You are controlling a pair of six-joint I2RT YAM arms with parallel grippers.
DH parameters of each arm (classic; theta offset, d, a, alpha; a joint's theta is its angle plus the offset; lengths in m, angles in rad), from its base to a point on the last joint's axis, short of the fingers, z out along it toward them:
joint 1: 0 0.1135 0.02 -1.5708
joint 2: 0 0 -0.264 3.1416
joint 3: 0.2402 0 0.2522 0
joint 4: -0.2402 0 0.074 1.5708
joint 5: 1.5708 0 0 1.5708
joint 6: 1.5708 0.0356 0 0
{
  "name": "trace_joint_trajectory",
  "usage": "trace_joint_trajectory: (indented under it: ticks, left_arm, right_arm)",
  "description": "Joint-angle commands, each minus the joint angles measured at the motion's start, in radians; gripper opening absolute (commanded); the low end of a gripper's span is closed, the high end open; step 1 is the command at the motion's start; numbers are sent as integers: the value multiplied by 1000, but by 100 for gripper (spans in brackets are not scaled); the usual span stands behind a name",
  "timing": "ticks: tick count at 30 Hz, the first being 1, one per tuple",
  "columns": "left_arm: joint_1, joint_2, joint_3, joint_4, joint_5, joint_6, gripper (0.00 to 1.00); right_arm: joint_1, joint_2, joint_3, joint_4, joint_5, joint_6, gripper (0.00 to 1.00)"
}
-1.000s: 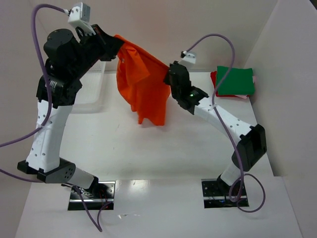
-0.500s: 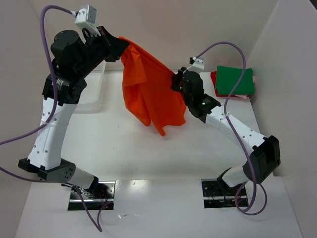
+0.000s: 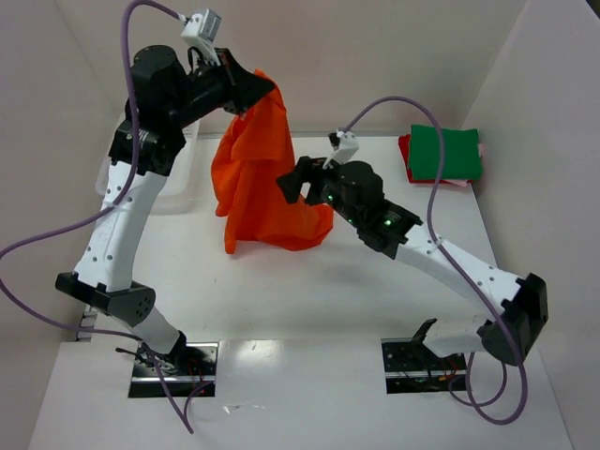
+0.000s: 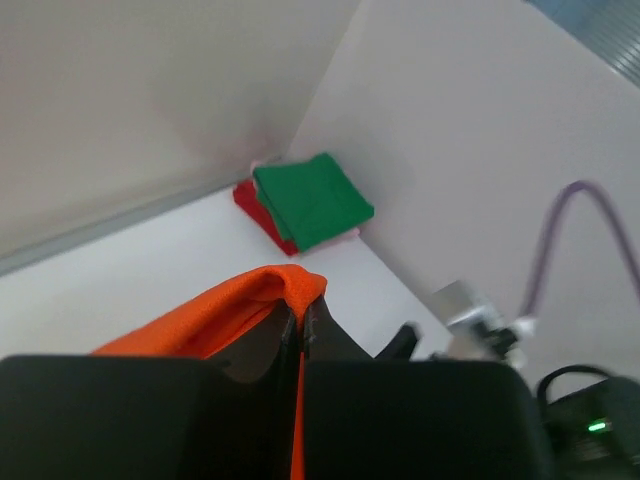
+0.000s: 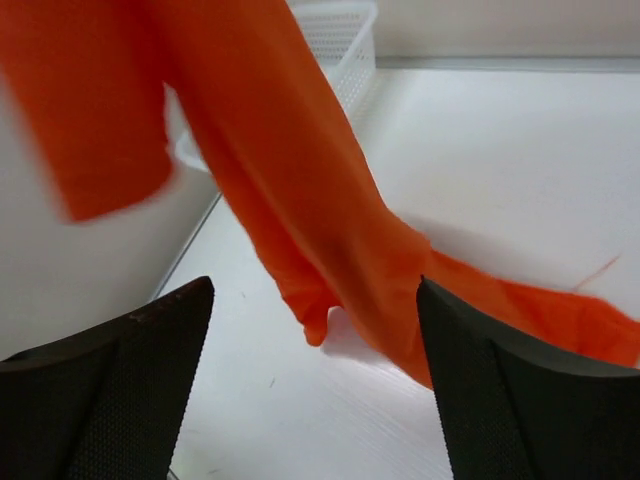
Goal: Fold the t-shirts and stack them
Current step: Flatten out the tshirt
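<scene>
The bright orange t-shirt (image 3: 255, 183) hangs bunched from my left gripper (image 3: 269, 92), which is raised high at the back and shut on a fold of it (image 4: 285, 290). Its lower part trails on the white table (image 5: 560, 315). My right gripper (image 3: 292, 184) stands open beside the hanging cloth, with nothing between its fingers (image 5: 315, 290). The orange t-shirt (image 5: 290, 170) hangs just beyond them. At the back right corner lies a stack of folded t-shirts: green (image 3: 446, 153) on top, red (image 3: 405, 150) under it, with a pale edge showing below.
A white mesh basket (image 3: 176, 187) stands at the back left behind my left arm, and its corner (image 5: 335, 35) shows in the right wrist view. White walls close in the table at the back and on both sides.
My right gripper has let go of the orange t-shirt, opened and swung left. The left gripper has moved right with the shirt, which now hangs from it alone.
</scene>
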Motion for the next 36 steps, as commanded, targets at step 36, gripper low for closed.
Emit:
trace_joint_trajectory:
  ticks: [36]
  left_arm:
    - [33,-101,-410,218,272,-98,0]
  right_arm:
    - [-10,58,256,19,116,-199,86]
